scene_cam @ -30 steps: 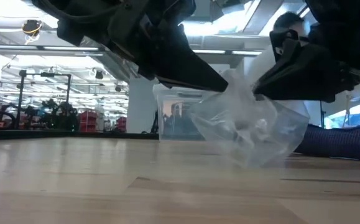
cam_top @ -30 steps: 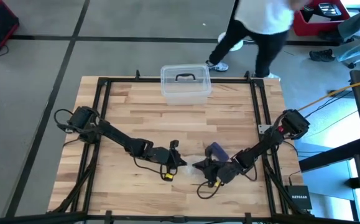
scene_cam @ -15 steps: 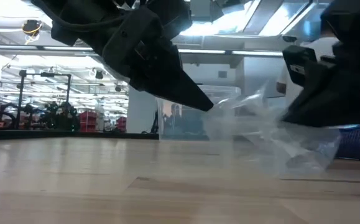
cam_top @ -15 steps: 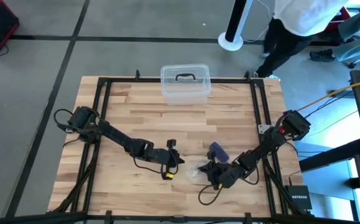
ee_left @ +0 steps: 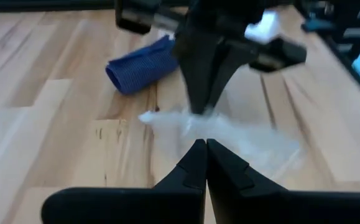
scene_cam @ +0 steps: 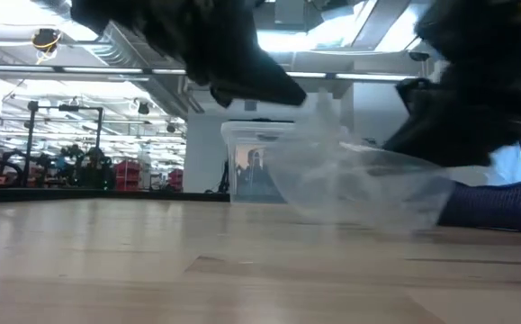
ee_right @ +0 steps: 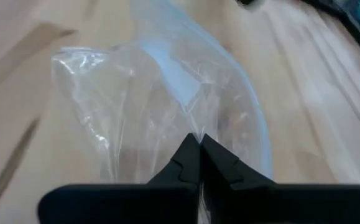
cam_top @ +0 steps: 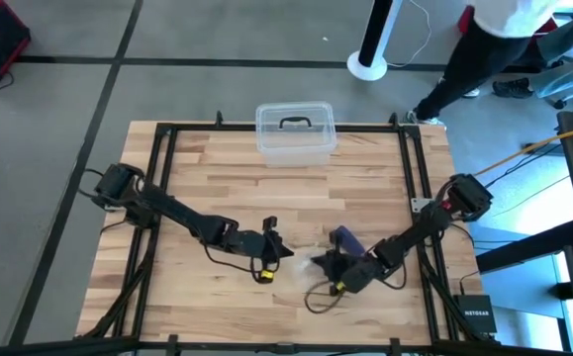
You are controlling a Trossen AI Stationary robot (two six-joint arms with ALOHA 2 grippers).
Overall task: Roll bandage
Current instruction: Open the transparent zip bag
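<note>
Pinching one edge of the clear plastic bag (ee_right: 167,99), the right gripper (ee_right: 195,146) is holding its fingers clenched on the film near the front middle of the surface (cam_top: 207,178). The left gripper (ee_left: 203,152) is meeting it from the other side, its fingers pressed together as well; they are empty, just short of the bag. The bag is hanging loosely from the right gripper alone, its belly sagging to just above the wood.

The bandage (ee_left: 143,66) is lying outside the bag as a short dark blue roll, on the surface just beside the right gripper and touching neither set of fingers. A clear box with a black handle (cam_top: 295,132) is sitting well apart at the far edge, and a person (cam_top: 484,49) is walking beyond the surface.

The step in hand appears to be handling the wrapper, not rolling. The next move is likely calling for setting the bag aside and letting go, then bringing fingers to the bandage itself.
</note>
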